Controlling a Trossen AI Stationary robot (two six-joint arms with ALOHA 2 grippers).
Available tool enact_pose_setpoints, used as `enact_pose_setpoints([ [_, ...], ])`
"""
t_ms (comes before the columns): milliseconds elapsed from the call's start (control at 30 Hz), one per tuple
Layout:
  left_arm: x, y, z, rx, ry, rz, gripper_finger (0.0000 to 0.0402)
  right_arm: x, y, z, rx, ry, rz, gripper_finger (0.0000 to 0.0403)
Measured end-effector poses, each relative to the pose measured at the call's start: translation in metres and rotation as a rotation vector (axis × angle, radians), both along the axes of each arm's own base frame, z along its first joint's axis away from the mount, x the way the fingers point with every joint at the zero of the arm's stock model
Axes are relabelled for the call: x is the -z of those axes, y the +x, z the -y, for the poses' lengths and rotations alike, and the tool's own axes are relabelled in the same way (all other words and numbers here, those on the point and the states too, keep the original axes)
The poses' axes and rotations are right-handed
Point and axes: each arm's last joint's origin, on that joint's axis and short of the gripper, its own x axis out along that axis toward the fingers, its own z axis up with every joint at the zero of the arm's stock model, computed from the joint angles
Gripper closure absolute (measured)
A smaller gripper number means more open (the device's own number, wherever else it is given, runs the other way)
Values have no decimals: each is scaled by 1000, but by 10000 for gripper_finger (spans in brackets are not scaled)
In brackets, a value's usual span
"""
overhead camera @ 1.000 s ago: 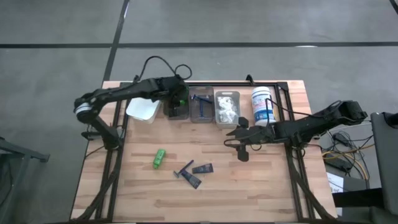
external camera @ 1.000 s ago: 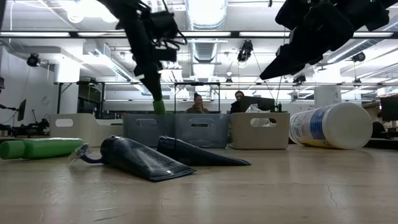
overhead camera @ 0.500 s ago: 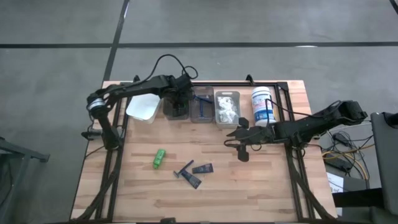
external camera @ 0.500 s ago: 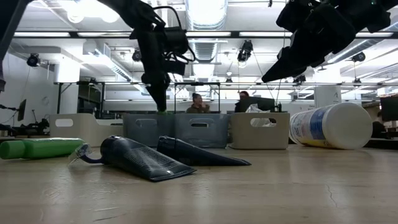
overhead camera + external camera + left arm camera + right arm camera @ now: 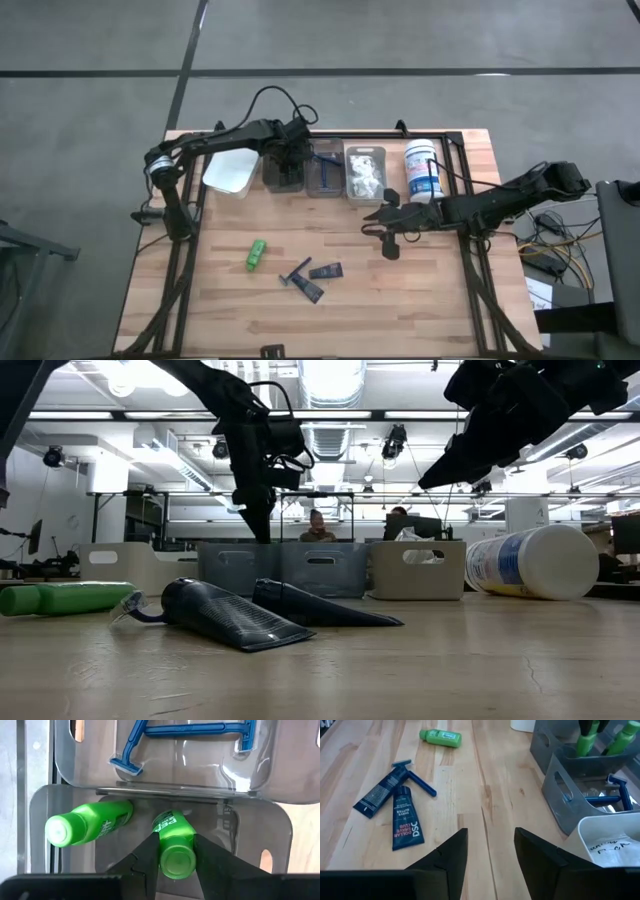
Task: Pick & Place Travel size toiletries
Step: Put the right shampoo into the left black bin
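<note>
My left gripper (image 5: 287, 160) reaches down into the dark bin (image 5: 45, 805), shut on a small green bottle (image 5: 174, 845). A second green bottle (image 5: 87, 825) lies on that bin's floor beside it. The clear bin (image 5: 280, 765) next to it holds a blue razor (image 5: 185, 730). A third green bottle (image 5: 256, 254), a dark razor (image 5: 297, 272) and two dark tubes (image 5: 325, 270) lie on the table. My right gripper (image 5: 380, 223) hangs open above the table, to the right of them, holding nothing. Clear packets (image 5: 364, 170) fill the white bin. My left gripper pinches the green bottle between its two fingers (image 5: 150, 850), one on each side of the upper end (image 5: 175, 862). The fingers come from above, pointing down. The bottle stands nearly upright inside the dark bin, lower end (image 5: 167, 820) near the floor.
A white tub with a blue label (image 5: 423, 170) lies at the right end of the row of bins. A white tray (image 5: 230, 172) sits left of the dark bin. The nearest strip of the table (image 5: 400, 310) is bare wood. People sit in the room beyond (image 5: 318, 525).
My left gripper has moved down and slightly toward the table's right, carrying the green bottle from above the dark bin's rim down into it; in the low view the bottle is now hidden behind the bin wall.
</note>
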Motion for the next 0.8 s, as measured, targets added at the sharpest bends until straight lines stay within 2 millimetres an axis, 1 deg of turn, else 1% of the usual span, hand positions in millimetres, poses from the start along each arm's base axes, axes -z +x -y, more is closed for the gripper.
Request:
enact_pose_setpoints([
  [200,-1,-2,0,-7,-6,-3,281,0,0,0,1,0,3,265],
  [800,-3,2,-2,-36,3,45,278,0,0,0,-1,-3,3,316],
])
